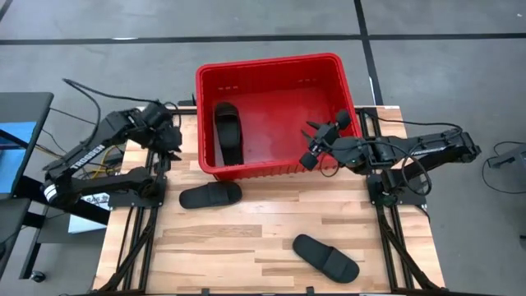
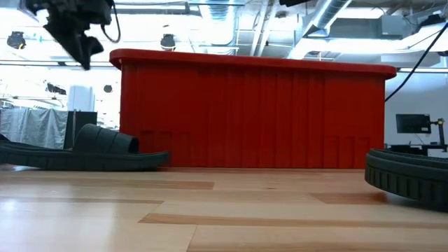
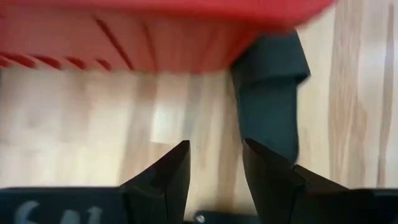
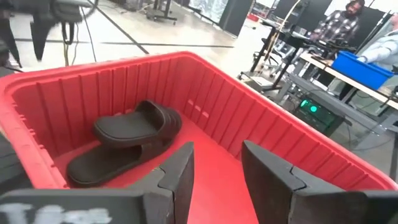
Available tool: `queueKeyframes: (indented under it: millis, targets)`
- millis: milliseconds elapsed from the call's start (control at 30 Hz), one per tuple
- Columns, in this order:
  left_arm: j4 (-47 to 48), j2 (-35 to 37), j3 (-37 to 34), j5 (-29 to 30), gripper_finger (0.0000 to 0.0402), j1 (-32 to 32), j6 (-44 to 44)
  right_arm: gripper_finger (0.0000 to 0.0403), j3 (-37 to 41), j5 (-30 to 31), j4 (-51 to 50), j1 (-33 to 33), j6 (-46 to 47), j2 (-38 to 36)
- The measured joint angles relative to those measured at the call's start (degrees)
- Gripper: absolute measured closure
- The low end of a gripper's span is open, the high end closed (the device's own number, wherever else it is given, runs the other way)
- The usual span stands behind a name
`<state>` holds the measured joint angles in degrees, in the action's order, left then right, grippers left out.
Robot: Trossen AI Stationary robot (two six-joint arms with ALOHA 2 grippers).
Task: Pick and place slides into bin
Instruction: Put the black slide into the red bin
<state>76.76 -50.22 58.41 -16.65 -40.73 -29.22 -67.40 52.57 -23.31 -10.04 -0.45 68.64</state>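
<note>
Right hand (image 1: pixel 313 131) open, empty, over bin (image 1: pixel 271 64) | slides (image 4: pixel 127 142) inside, well apart

1. Four black slides on show: two inside the bin (image 1: pixel 227 131), one on the tabletop just outside the bin's near wall (image 1: pixel 210 195), one farther out toward the near right part of the tabletop (image 1: pixel 326 256).
2. One red bin (image 1: pixel 279 67).
3. Two arms, one at either side of the tabletop (image 1: pixel 246 238).
4. Two people in the room behind (image 4: pixel 341 22).
</note>
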Motion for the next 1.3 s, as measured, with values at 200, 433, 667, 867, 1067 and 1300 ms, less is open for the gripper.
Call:
queueKeyframes:
  millis: [200,433,667,867,1067,1300]
  targets:
    - [1.0,0.9,-6.2,-0.1,0.0264,4.7,0.2,0.0278,0.0,0.2,0.1,-1.2,0.0,0.0]
    - [0.9,0.7,-11.0,-1.0,0.0264,7.8,0.9,0.0278,0.0,1.8,0.0,-2.4,0.0,0.0]
    - [0.7,0.7,-13.6,-1.2,0.0264,7.8,1.1,0.0278,0.0,6.4,0.0,-2.7,-0.1,-0.2]
    - [0.8,0.7,-14.9,-4.5,0.0264,7.8,1.3,0.0278,0.1,6.5,-0.2,-2.2,-0.2,-1.0]
    - [0.8,0.7,-14.9,-4.6,0.0264,7.8,1.3,0.0278,0.1,6.6,1.0,-2.3,-2.9,-2.0]
    - [0.8,0.7,-16.5,-4.3,0.0264,7.8,0.2,0.0278,0.0,7.6,3.1,-2.3,-7.1,-3.2]
